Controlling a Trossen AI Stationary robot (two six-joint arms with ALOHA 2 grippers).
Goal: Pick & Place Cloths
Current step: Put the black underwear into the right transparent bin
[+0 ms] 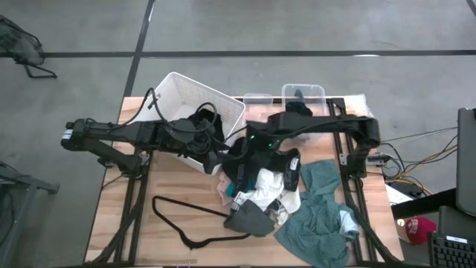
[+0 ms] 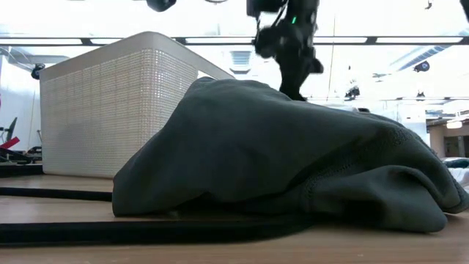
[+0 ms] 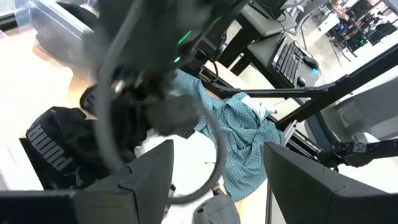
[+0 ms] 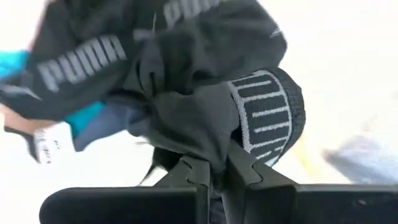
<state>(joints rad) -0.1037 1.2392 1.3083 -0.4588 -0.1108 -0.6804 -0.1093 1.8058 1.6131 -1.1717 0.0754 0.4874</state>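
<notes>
A pile of cloths lies at the table's middle and right: black ones [image 1: 239, 165], white ones [image 1: 269, 195], a large teal-green one [image 1: 320, 219] and a dark grey one [image 1: 249, 220], which fills the low view [image 2: 293, 154]. My right gripper [image 4: 213, 169] stands over the pile's left part [image 1: 239, 173], shut on a black cloth with PUMA lettering [image 4: 186, 74]. My left gripper [image 3: 217, 171] is open and empty beside the white basket's right corner [image 1: 218, 152], facing the pile. My right gripper pinches a bunched fold of the black cloth [image 4: 199, 140] between its two fingertips, next to the striped lettered band [image 4: 267, 112]. The fingers come from above, pointing down. Several layers are gathered in the pinch. Whether the cloth is clear of the pile does not show.
A white plastic basket [image 1: 195, 112] stands at the table's far left, tilted. A thin black wire hanger [image 1: 186, 219] lies near the front left. Two clear plastic boxes [image 1: 301, 93] stand at the far edge. Bare wood [image 1: 178, 179] shows at the front left.
</notes>
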